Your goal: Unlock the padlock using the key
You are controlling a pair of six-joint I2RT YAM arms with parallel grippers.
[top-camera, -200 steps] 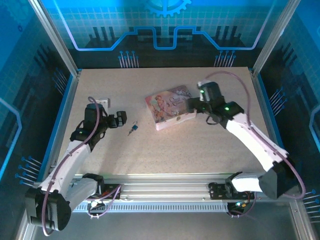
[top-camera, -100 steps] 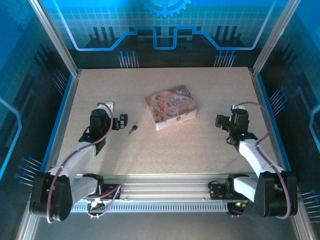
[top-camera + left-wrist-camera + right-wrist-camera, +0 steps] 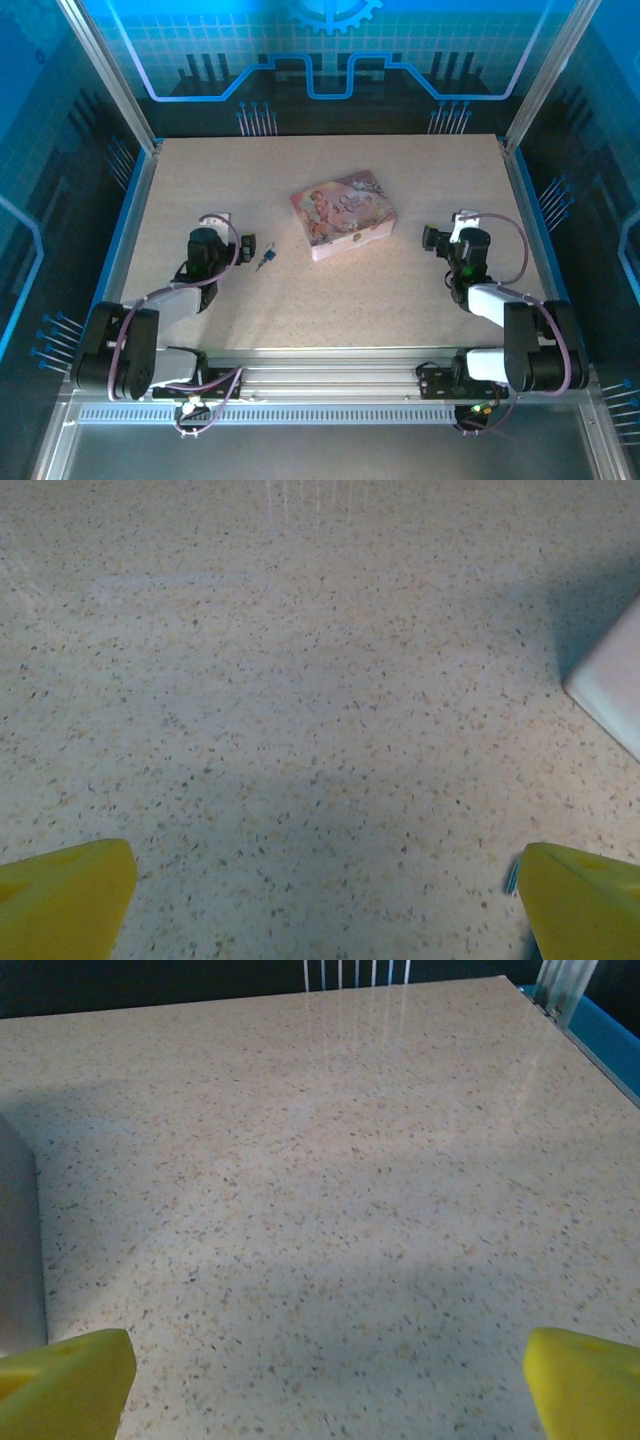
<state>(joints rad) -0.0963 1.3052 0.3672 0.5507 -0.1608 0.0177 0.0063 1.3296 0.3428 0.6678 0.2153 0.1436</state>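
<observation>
The tiny silvery-blue padlock point(image 3: 263, 263) lies on the speckled table, left of the pink tin. A thin dark sliver, the key point(image 3: 269, 247), lies at its near end; I cannot tell whether they are joined. My left gripper point(image 3: 245, 246) sits low just left of them, open and holding nothing. In the left wrist view its yellow fingertips point(image 3: 66, 895) stand wide apart, and a bluish sliver of the padlock point(image 3: 511, 878) peeks beside the right tip. My right gripper point(image 3: 431, 240) is open and empty, right of the tin, its wide-set fingertips point(image 3: 585, 1380) above bare table.
The pink picture-printed tin point(image 3: 343, 214) lies at the table's middle; its pale side shows in the wrist views point(image 3: 612, 692) point(image 3: 18, 1250). Blue side rails point(image 3: 128, 215) and the metal frame bound the table. Both arms are folded back near their bases.
The right gripper has left the tin's right end and drawn back to the near right. The left arm has folded back and lower. Padlock, key and tin have not moved.
</observation>
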